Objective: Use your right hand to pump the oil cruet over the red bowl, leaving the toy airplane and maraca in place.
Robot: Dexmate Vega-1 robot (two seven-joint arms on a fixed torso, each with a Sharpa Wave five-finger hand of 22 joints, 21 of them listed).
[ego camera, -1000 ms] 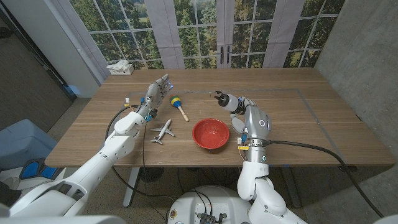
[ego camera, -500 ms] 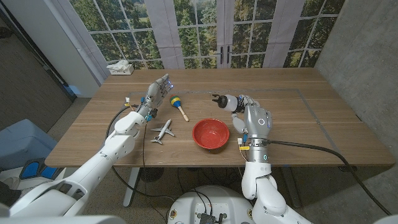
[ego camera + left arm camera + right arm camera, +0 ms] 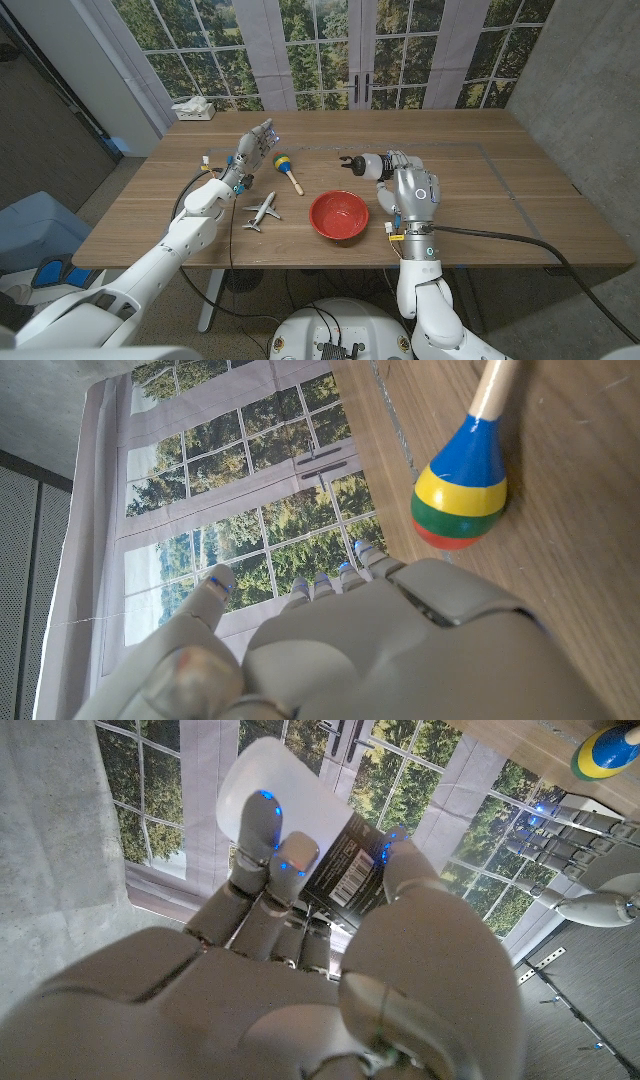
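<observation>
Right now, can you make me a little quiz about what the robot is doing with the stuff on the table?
1. True or false: the right hand holds the translucent white oil cruet with a black nozzle tipped on its side.
2. Which thing lies nearest the round red plastic bowl? A) the small white toy airplane B) the striped wooden-handled maraca C) the white tissue box
3. Fill in: the left hand holds ____.

Key: 1 true; 2 B; 3 nothing, its fingers are apart, beside the maraca.
</observation>
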